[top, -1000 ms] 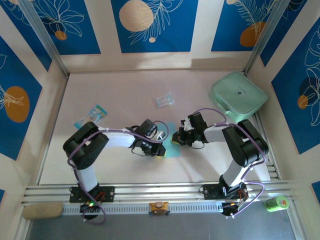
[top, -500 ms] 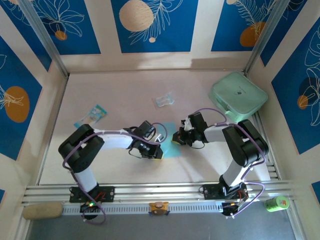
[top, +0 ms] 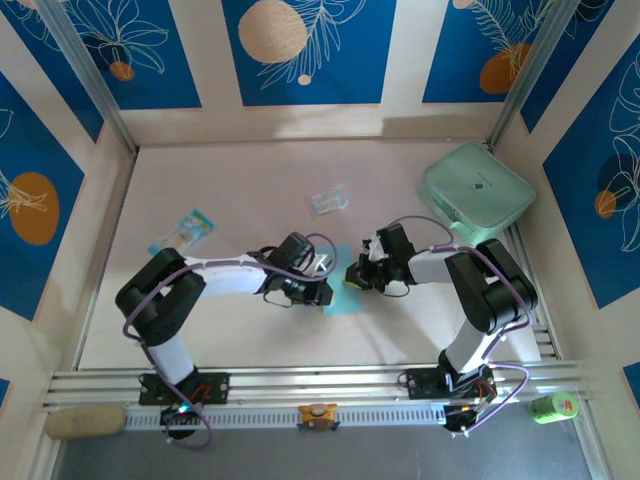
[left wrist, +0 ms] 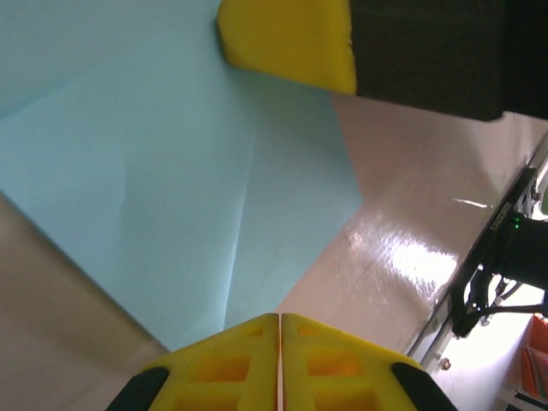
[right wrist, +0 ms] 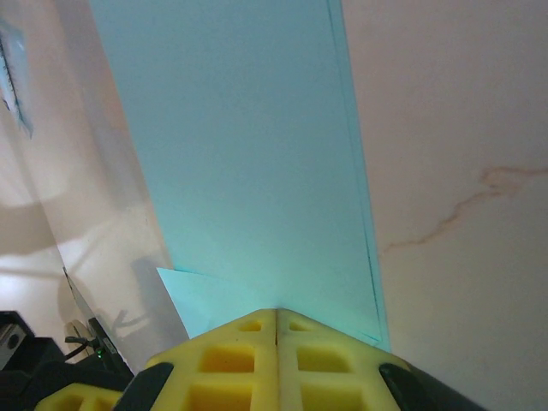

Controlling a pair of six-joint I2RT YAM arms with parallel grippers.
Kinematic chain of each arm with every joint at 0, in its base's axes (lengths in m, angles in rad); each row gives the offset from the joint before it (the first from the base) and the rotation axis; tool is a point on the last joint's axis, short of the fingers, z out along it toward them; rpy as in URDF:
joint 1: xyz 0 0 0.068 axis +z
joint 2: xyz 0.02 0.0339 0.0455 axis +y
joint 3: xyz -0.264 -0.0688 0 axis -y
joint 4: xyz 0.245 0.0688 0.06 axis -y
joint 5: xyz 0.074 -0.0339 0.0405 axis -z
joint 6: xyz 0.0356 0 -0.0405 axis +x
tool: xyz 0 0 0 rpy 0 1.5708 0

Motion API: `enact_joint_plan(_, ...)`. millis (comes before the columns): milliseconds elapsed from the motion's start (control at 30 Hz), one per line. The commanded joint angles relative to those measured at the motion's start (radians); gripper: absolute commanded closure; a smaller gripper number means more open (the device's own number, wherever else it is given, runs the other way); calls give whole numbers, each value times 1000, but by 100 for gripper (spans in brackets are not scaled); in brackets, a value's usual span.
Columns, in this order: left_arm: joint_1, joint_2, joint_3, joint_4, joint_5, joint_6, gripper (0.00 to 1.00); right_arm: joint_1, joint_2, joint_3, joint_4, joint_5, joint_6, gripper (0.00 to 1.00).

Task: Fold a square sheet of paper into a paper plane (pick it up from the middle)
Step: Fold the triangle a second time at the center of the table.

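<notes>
I'm pressing my right gripper [right wrist: 276, 312], fingers together, on the square sheet of paper [left wrist: 163, 171] ahead, my left gripper raised just above its edge; uneven sliding risks skewing the crease.

bright, even light; white glare streaks the glossy table [left wrist: 409, 250].

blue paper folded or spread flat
Folded. The blue paper shows crease lines in the left wrist view, a doubled long edge and corner flap in the right wrist view.

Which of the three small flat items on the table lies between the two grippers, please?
The plain light-blue paper sheet; the printed packet lies far left, the clear wrapper farther back.
</notes>
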Motion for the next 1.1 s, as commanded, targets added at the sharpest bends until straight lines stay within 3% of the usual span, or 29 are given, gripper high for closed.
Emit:
enact_joint_plan(0, 7, 48, 1, 1, -10, -9, 92, -12, 4, -1, -86, 47, -18, 100)
enact_joint_plan(367, 7, 84, -60, 19, -13, -21, 96, 38, -128, 33, -134, 28, -73, 97)
enact_joint_plan(633, 7, 82, -59, 21, -25, -28, 97, 147, -49, 31, -147, 59, -88, 99)
enact_joint_plan(1067, 8, 90, -63, 7, -34, -24, 100, 29, 0, -4, -66, 20, -79, 100)
